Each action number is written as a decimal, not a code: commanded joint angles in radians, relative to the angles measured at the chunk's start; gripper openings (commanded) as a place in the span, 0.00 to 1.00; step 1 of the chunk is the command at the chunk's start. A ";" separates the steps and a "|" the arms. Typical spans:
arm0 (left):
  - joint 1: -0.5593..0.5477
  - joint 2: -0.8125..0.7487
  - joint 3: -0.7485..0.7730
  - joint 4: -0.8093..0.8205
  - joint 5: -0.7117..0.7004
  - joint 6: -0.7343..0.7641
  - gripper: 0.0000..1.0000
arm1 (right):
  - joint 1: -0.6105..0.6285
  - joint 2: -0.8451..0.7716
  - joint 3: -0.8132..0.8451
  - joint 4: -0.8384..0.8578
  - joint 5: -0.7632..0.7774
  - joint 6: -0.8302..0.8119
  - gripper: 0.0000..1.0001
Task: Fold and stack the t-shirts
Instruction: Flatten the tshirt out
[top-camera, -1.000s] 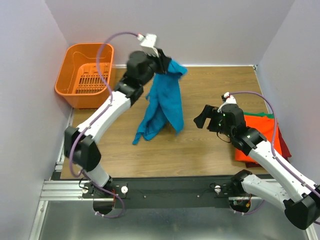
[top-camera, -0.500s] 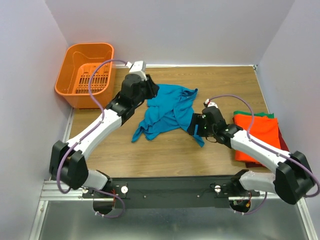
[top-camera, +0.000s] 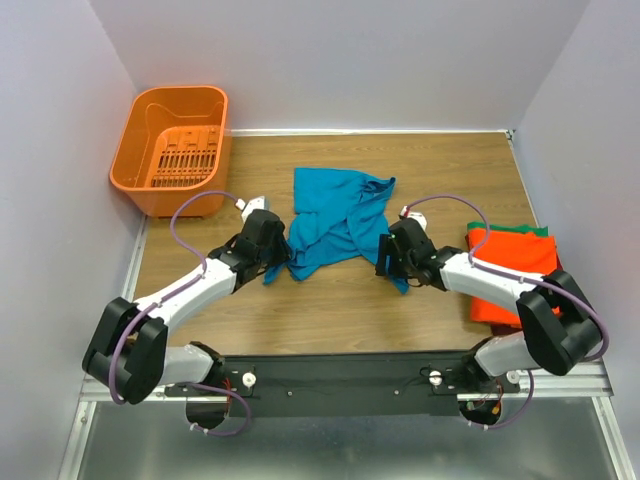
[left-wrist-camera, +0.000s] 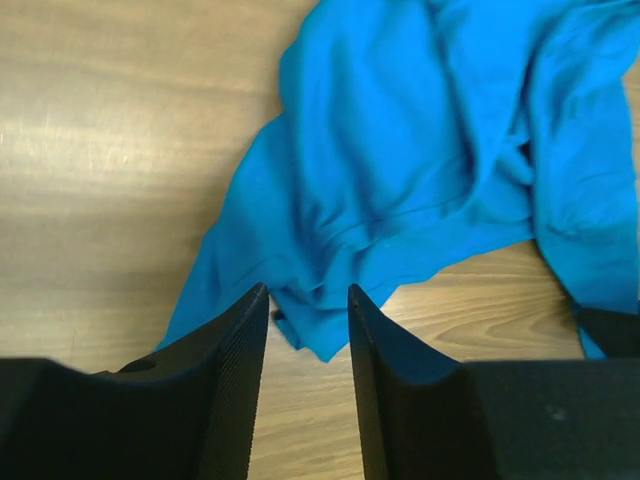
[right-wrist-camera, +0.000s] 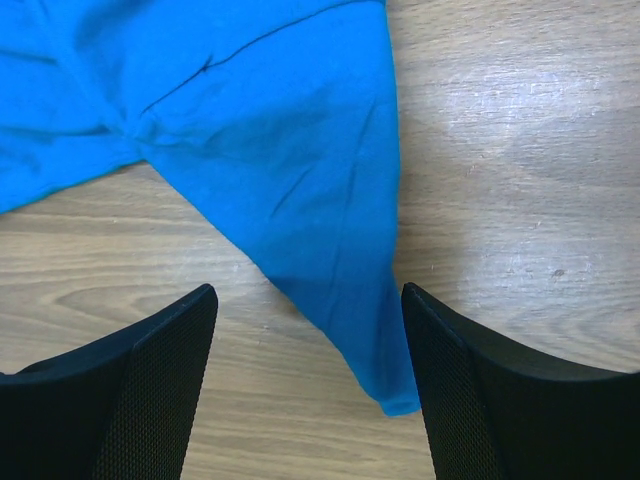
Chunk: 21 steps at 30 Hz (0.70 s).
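Orange slotted basket (top-camera: 170, 150) sits at far-left corner, well apart from the rest. Wooden table (top-camera: 440, 170) is boxed in by pale walls on 3 sides. A stack of folded shirts lies at the table's right edge. The orange t-shirt (top-camera: 515, 262) is on top, w/ a green t-shirt (top-camera: 510, 229) edge showing at the far side. A dark red t-shirt (top-camera: 568, 288) edge shows at the right. Right arm's forearm crosses the stack's left part.

Teal-blue t-shirt (top-camera: 335, 222) lies mid-table btwn the two grippers. It is crumpled, not spread flat, w/ bunched folds and a fairly straight far edge. A narrow tail runs near-left and a pointed corner runs near-right.

Left gripper (top-camera: 280, 264) is low at the near-left tail. In wrist view its fingers (left-wrist-camera: 235, 380) stand a narrow gap apart. The cloth's lower corner lies in that gap on the wood, not pinched as far as can be seen.

Right gripper (top-camera: 384, 262) is low at the near-right corner. Its fingers (right-wrist-camera: 150, 380) are spread wide. The blue point lies on the table btwn them, its tip just beside one finger.
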 joint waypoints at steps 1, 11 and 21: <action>0.005 -0.036 -0.034 0.000 -0.045 -0.093 0.47 | 0.010 0.029 0.001 0.036 0.053 0.015 0.80; 0.005 -0.053 -0.096 0.010 -0.072 -0.135 0.51 | 0.011 0.040 0.003 0.041 0.055 0.029 0.80; 0.005 0.076 -0.038 0.036 -0.158 -0.133 0.51 | 0.011 0.044 0.018 0.045 0.045 0.035 0.76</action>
